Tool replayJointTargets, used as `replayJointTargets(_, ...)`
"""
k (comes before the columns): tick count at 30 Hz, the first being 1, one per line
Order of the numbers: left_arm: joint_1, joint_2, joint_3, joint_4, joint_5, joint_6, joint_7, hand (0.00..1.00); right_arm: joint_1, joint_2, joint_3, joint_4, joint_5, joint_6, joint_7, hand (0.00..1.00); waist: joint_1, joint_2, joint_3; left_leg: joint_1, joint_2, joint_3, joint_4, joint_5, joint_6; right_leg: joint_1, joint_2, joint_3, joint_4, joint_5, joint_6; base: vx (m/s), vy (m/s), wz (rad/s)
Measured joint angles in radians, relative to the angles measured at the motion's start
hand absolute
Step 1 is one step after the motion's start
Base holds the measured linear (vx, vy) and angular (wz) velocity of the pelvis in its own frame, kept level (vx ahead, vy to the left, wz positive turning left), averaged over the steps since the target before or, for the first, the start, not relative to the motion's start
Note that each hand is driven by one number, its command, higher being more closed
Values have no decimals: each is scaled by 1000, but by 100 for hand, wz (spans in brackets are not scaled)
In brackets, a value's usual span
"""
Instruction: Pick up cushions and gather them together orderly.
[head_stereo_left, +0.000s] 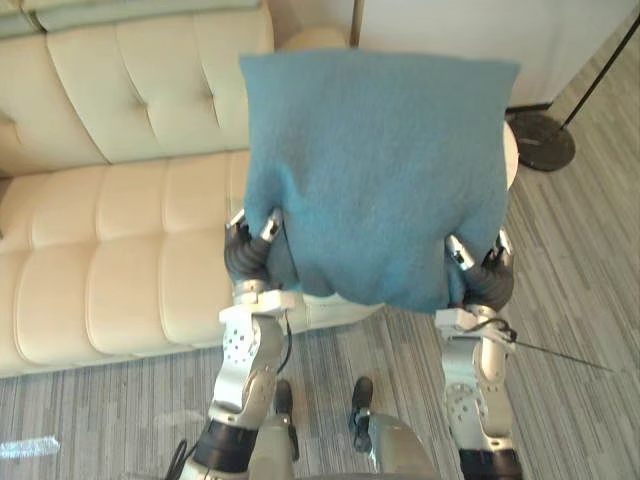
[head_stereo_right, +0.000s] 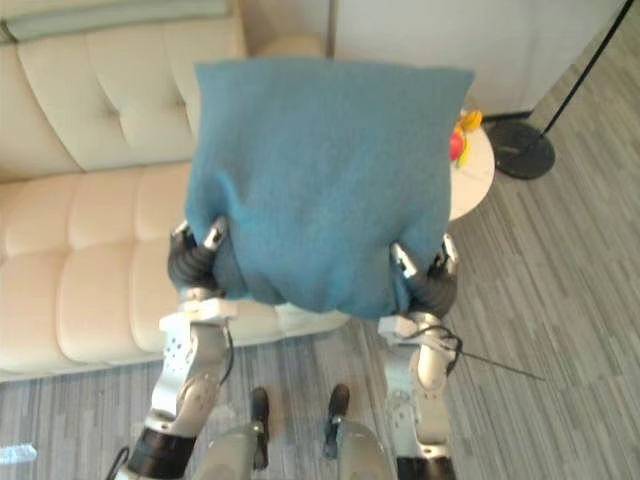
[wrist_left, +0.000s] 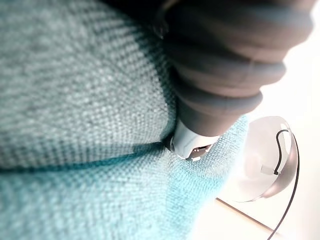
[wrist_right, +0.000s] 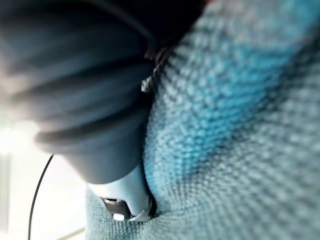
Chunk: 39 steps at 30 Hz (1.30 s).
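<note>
Blue cushion (head_stereo_left: 375, 170), nearly square, is held up in the air before a cream sofa (head_stereo_left: 120, 250). Left eye view: its broad face is turned to the camera, its wider top edge running left to right; the left hand (head_stereo_left: 248, 255) and right hand (head_stereo_left: 487, 275) sit at its two lower corners. Left wrist view: the left hand presses into the weave; whether it is closed cannot be told. Right wrist view: likewise for the right hand.

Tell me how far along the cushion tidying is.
Done: the blue cushion is picked up. In hand: it is held up between the left hand and right hand, in front of the cream sofa. Left: setting it down neatly, then gathering any others.
</note>
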Motion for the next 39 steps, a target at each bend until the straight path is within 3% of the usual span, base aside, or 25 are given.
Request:
replayJointTargets(9,165,24,-30,18,-17,11,-44,100,91,-16,2,70,-71,14,30,100,-8,25,-71,104,-15,-46,-49,5,8,144,1,-41,-88,10,9,26,13,11)
replayJointTargets(14,171,46,-29,37,-25,29,-59,100,82,-55,3,113,-83,30,29,100,-1,30,-68,-14,-33,-114,72,6,7,160,-23,-169,-82,-1,8,-53,18,82)
replayJointTargets(16,174,46,-27,38,-47,29,-64,100,57,-65,-2,117,-93,36,22,100,7,38,-66,-50,-2,-16,81,-46,30,165,-35,-234,-88,-2,6,-98,63,91)
replayJointTargets(18,175,44,-25,65,-60,26,-67,100,5,-76,-2,147,-123,38,16,100,9,39,-66,-85,90,202,170,-91,47,170,-76,-292,-88,-1,9,-59,169,80)
replayJointTargets(19,174,45,-25,72,-65,26,-68,100,-8,-79,-2,160,-123,39,15,100,9,38,-65,-84,101,223,180,-94,53,174,-85,-298,-88,-3,10,-15,236,69)
replayJointTargets(20,174,42,-25,94,-76,26,-69,100,-31,-89,-4,190,-123,40,13,100,5,45,-69,-69,133,266,179,-95,59,191,-104,-312,-89,-5,37,42,274,68)
replayJointTargets(21,176,37,-27,106,-76,27,-72,100,-39,-94,-8,205,-123,40,13,100,-6,61,-77,-57,155,322,170,-53,43,209,-122,-336,-86,3,71,56,293,71)
replayJointTargets(22,175,39,-26,107,-76,27,-72,100,-41,-92,-8,210,-123,40,13,100,-11,59,-77,-56,145,330,168,-44,50,215,-133,-344,-86,8,81,92,322,58)
replayJointTargets(24,173,61,-26,115,-85,25,-74,100,-50,-76,-11,234,-123,50,13,100,-17,27,-86,-68,58,329,156,-52,77,220,-196,-355,-129,50,128,115,334,42)
replayJointTargets(28,170,65,-44,125,-91,29,-104,100,-47,-64,-50,277,-122,66,17,100,-23,32,-85,-117,12,289,255,-141,123,224,-267,-376,-65,73,152,109,300,45)
replayJointTargets(29,166,65,-57,140,-91,30,-111,100,-41,-64,-63,295,-122,74,17,100,-25,38,-83,-108,-2,277,254,-153,132,192,-307,-368,46,74,150,114,283,35)
replayJointTargets(30,164,70,-62,150,-91,36,-114,100,-41,-63,-69,320,-122,81,18,100,-30,41,-76,-85,-20,260,243,-163,147,116,-366,-324,244,91,79,198,402,41)
replayJointTargets(31,162,77,-62,155,-91,40,-115,100,-41,-62,-69,330,-122,87,22,100,-35,43,-66,-68,-32,242,236,-169,158,50,-385,-258,382,97,-58,187,319,42)
replayJointTargets(32,161,87,-62,155,-91,44,-115,100,-41,-61,-69,339,-122,90,23,100,-45,44,-55,-52,-36,220,229,-173,163,-7,-358,-163,493,46,-68,237,246,58)
replayJointTargets(33,161,100,-61,156,-91,46,-115,100,-39,-46,-69,344,-122,98,23,100,-58,44,-37,-16,-39,194,204,-173,164,-67,-247,-11,591,-46,25,152,127,62)
replayJointTargets(35,161,104,-61,158,-88,46,-115,100,-37,-44,-69,344,-122,98,28,100,-61,39,-31,36,-64,178,149,-170,163,-105,-107,77,557,-130,83,202,75,51)
replayJointTargets(36,160,112,-61,158,-82,45,-115,100,-44,-45,-68,343,-122,97,38,100,-60,29,-35,75,-102,177,96,-162,163,-124,-55,61,448,-154,79,272,65,30)
replayJointTargets(38,149,113,-64,158,-81,46,-116,100,-44,-61,-69,333,-121,95,41,100,-62,28,-34,114,-144,152,63,-162,163,-131,3,27,288,-143,60,284,20,50)
replayJointTargets(39,136,113,-68,158,-65,46,-118,100,-35,-64,-70,321,-122,95,39,100,-74,27,-33,129,-166,114,61,-170,155,-113,41,37,166,-68,-15,327,-30,85)
